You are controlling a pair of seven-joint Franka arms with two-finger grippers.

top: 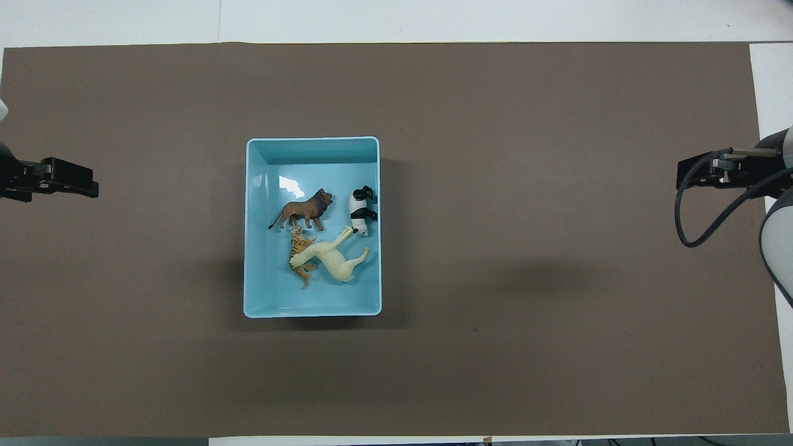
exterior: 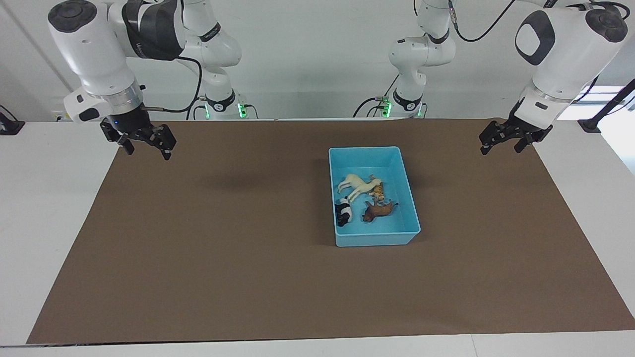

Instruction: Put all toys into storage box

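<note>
facing view: the box [exterior: 373, 156] sits on the brown mat [exterior: 223, 248], a little toward the left arm's end, its long axis running from the robots' side away from them. all four toys lie on their sides inside it. the llama [exterior: 356, 186] lies slantwise, nearest the robots, head touching the tiger [exterior: 378, 192]. the lion [exterior: 378, 210] and the panda [exterior: 343, 213] lie farther out, side by side, the panda against the wall toward the right arm's end. the box floor farthest from the robots is bare, and open mat rings the box on every side. the right gripper [exterior: 146, 146] hangs over the mat's corner at its own end, fingers spread, holding nothing. the left gripper [exterior: 502, 144] hangs over the mat's edge at its end, fingers apart, holding nothing.

overhead view: the box [top: 311, 145] stands lengthwise away from the robots. the lion [top: 303, 212] lies crosswise, head toward the panda [top: 361, 210]. the llama [top: 331, 259] overlaps the tiger [top: 300, 253], whose body runs along the box's length. the left gripper [top: 65, 181] and the right gripper [top: 697, 173] sit at the mat's ends, well apart from the box.
</note>
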